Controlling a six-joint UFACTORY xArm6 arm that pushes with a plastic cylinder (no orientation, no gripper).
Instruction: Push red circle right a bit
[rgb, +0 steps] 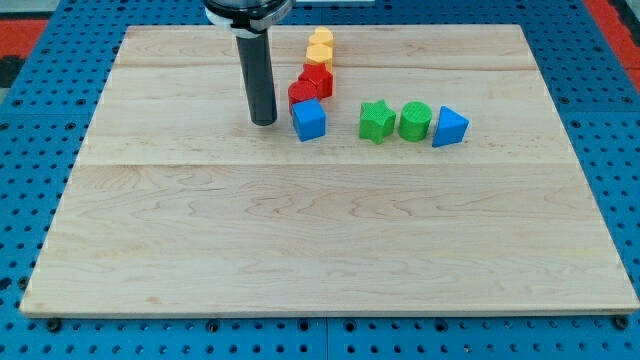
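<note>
A: Since my tip (264, 122) ends a plain rod, there's no pincer to spread or press. It sits near the board's (320, 240) top edge, just left of the red circle (302, 94).

B: Circle touches the blue cube (309, 120) and red star (318, 79); yellow blocks (320, 46) above, green star (375, 120), green circle (415, 121), blue triangle (449, 127) rightward.

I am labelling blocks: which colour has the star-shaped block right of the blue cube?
Green; the star-shaped block shows clearly in the camera view.
</note>
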